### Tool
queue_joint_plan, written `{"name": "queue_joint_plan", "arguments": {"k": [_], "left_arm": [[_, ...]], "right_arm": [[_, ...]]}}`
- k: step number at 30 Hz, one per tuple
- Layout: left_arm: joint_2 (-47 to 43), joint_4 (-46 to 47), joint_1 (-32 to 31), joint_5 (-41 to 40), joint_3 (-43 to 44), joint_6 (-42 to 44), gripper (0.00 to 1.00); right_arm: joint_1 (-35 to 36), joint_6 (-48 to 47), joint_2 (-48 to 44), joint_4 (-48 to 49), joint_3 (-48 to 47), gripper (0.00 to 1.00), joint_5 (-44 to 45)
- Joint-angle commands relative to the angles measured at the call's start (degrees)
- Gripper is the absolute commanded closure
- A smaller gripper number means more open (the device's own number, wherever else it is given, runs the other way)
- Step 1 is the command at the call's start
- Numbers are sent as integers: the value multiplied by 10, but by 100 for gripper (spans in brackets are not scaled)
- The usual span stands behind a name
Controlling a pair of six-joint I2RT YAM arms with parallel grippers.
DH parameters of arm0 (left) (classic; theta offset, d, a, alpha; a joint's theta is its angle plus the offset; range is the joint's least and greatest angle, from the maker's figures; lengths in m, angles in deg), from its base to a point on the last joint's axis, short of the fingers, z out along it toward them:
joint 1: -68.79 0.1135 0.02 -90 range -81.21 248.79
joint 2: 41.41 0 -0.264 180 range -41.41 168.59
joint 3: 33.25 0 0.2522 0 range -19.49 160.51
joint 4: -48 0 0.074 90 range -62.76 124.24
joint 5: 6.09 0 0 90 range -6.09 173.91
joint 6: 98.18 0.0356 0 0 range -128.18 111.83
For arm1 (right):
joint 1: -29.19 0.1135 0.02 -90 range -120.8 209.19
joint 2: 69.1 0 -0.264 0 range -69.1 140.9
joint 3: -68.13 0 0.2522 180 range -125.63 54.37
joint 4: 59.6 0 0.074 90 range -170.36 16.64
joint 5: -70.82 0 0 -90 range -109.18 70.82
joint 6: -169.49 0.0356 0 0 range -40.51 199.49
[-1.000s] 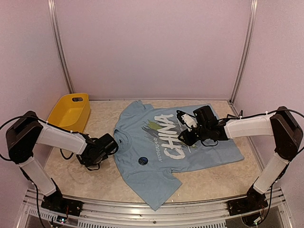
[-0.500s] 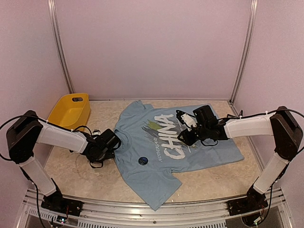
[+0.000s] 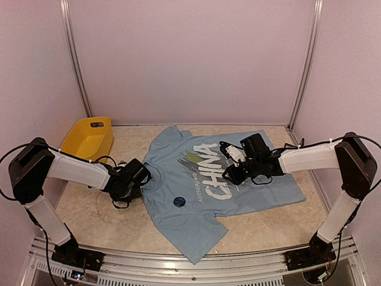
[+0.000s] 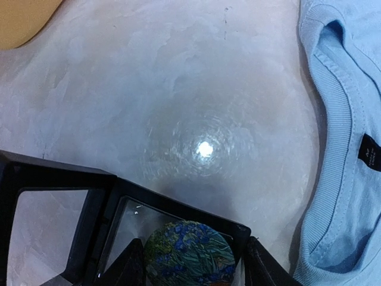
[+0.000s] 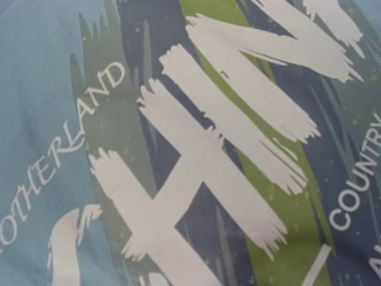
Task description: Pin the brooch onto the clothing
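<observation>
The clothing (image 3: 196,220), a light blue T-shirt with white "CHINA" lettering, lies flat mid-table. Its collar (image 4: 333,119) shows at the right of the left wrist view. My left gripper (image 3: 128,182) sits just left of that collar. In its wrist view a round brooch (image 4: 189,253) painted with blue flowers and green leaves sits between the black fingers (image 4: 265,271), shut on it. My right gripper (image 3: 233,171) hangs low over the printed chest (image 5: 196,167). Its fingers do not show in its wrist view.
A second dark round badge (image 3: 179,202) lies on the shirt below the lettering. A yellow bin (image 3: 89,140) stands at the back left, and its corner (image 4: 18,21) shows in the left wrist view. Bare beige tabletop (image 4: 178,89) lies between bin and collar.
My left gripper has moved right, toward the shirt's collar, and its jaws have drawn closer together. The right gripper has stayed over the lettering.
</observation>
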Motion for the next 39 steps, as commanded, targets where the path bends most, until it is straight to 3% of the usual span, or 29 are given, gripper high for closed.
{"name": "queue_joint_plan", "arguments": {"k": [1, 5, 14, 30, 34, 39], "left_arm": [[11, -2, 3, 14, -5, 5, 48], [4, -8, 3, 9, -2, 6, 47], [-4, -10, 16, -21, 9, 27, 31], [2, 1, 22, -30, 17, 57, 13], [12, -9, 20, -42, 26, 66, 15], [24, -9, 27, -27, 26, 63, 30]], "right_arm": [[6, -6, 6, -4, -15, 68, -7], [6, -7, 7, -6, -14, 68, -7], [6, -8, 11, -10, -18, 68, -12], [6, -13, 34, -22, -28, 68, -40], [6, -14, 39, -26, -31, 68, -47], [6, -16, 42, -29, -34, 68, -51]]}}
